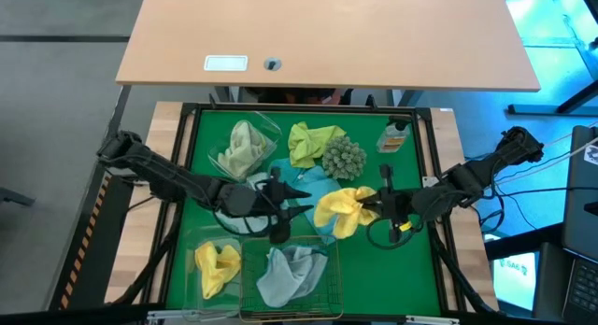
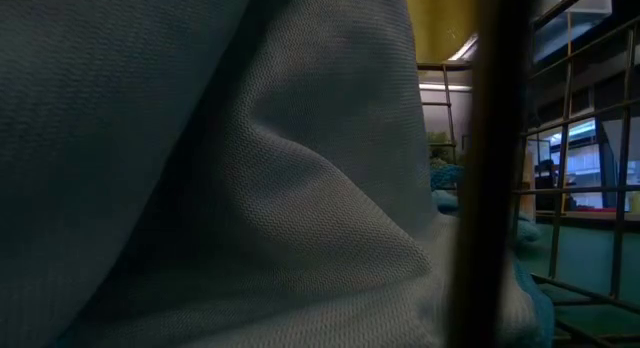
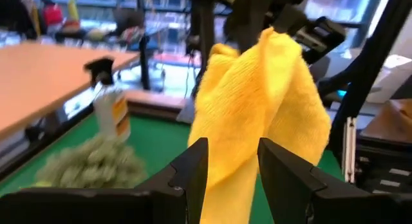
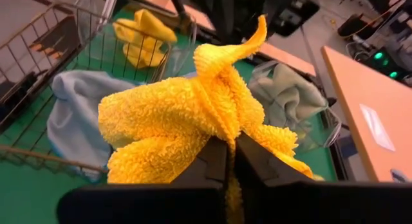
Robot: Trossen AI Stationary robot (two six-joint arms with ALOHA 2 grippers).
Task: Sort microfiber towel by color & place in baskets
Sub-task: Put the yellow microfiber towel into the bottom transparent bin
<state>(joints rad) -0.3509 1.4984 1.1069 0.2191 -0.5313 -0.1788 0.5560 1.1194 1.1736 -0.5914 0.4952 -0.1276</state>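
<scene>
Sorting roughly halfway, judging by layout. Done so far: light blue towel point(image 1: 291, 272) in gold wire basket point(image 1: 329, 289) near edge, yellow towel point(image 1: 217, 265) in clear tub point(image 1: 191, 252) left of it, pale green towel point(image 1: 241, 148) in far clear tub point(image 1: 271, 129).

In progress: right gripper point(image 1: 376, 204) fingers pinched tight on bright yellow towel point(image 1: 342, 209), lifted mid-desk. Left gripper point(image 1: 280, 205) just beside it, fingers spread, nothing held.

Left to do: yellow-green towel point(image 1: 311, 142) and teal towel point(image 1: 314, 182) loose on green desk point(image 1: 411, 166), beside spiky ball point(image 1: 343, 157).
</scene>
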